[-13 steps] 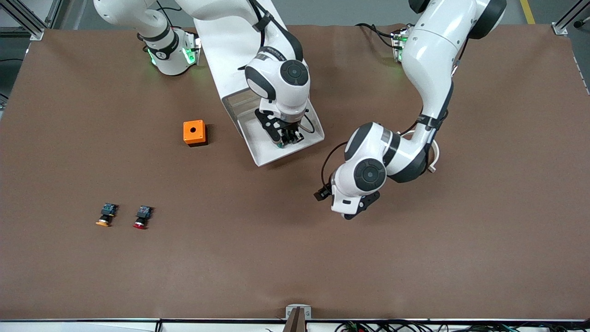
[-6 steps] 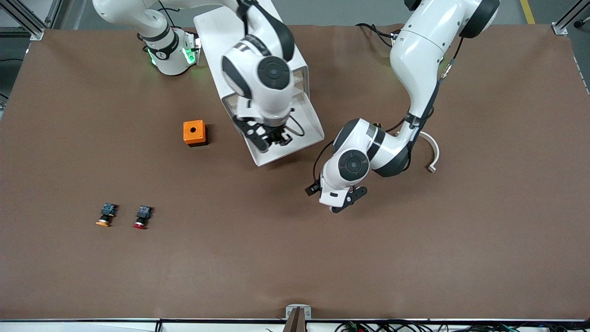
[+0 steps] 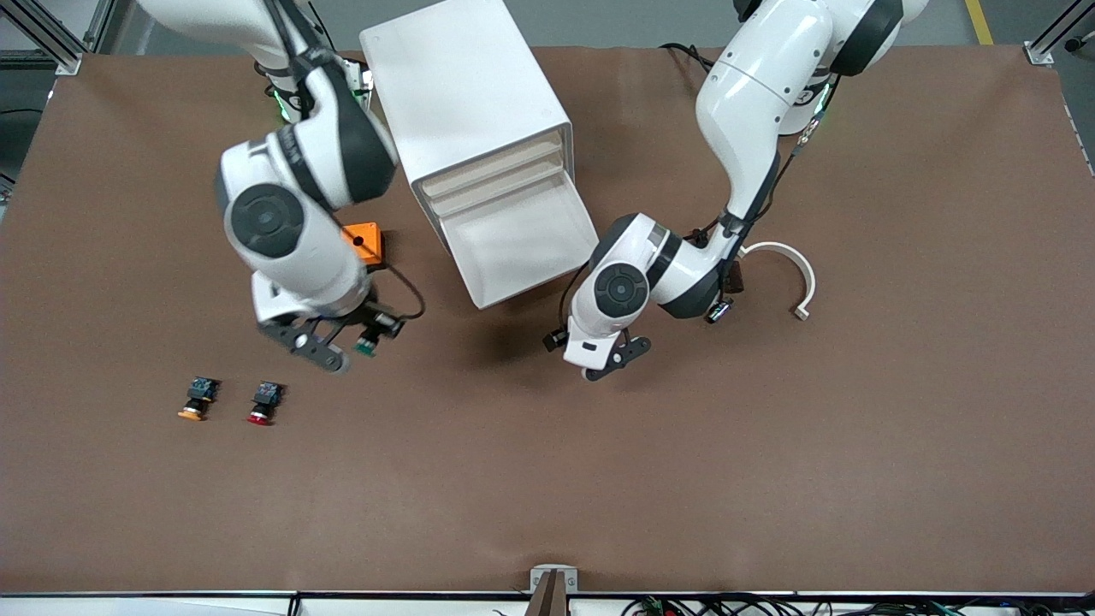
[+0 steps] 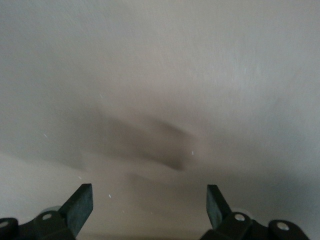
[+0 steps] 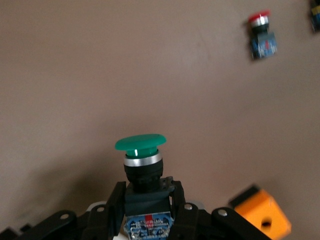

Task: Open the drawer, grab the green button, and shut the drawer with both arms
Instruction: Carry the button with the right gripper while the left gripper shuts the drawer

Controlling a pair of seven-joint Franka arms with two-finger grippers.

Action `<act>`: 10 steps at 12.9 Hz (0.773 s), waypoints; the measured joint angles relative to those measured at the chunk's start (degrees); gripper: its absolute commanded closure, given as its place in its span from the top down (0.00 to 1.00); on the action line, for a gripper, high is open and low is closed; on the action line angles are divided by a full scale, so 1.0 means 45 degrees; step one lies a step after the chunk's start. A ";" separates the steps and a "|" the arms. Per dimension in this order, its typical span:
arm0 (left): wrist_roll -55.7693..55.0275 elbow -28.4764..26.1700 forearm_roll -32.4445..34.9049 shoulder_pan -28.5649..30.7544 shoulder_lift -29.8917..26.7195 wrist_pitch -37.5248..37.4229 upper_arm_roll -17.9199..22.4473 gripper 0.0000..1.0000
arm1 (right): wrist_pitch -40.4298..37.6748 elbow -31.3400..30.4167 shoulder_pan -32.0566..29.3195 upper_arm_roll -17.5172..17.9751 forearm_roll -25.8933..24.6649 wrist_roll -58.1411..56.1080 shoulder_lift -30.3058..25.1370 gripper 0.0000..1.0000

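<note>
Right end effector [image 3: 364, 340] grips the button [image 5: 141, 162], aloft over bare tabletop [image 3: 770, 445]. Left end effector [image 3: 606, 366], fingers spread and empty, hovers at five o'clock of the open drawer [image 3: 522, 244], nearer its front; probably this arm closes it.

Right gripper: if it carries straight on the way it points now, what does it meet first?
Bare table, as far as its wrist view shows. The right gripper holds the green button; the red button lies well aside. Depth is unclear.
</note>
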 measured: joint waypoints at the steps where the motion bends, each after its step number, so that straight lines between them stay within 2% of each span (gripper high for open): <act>1: -0.0090 -0.0003 0.0000 -0.0187 0.0032 0.0009 -0.0020 1.00 | 0.0842 -0.0471 -0.0484 0.0002 -0.0001 -0.0969 0.0121 0.00; 4: -0.1132 -0.0007 -0.0001 -0.0916 0.0020 -0.0164 -0.0084 1.00 | 0.3263 -0.1575 -0.1514 0.0011 -0.0003 -0.3088 0.0740 0.00; 7: -0.2338 -0.0027 0.0003 -0.1686 -0.0031 -0.1104 -0.0296 1.00 | 0.5789 -0.2547 -0.1971 0.0016 -0.0003 -0.4330 0.1784 0.00; 10: -0.3717 -0.0053 0.0003 -0.1839 -0.0037 -0.1409 -0.1157 1.00 | 0.6565 -0.2752 -0.1969 0.0075 -0.0005 -0.4801 0.2427 0.00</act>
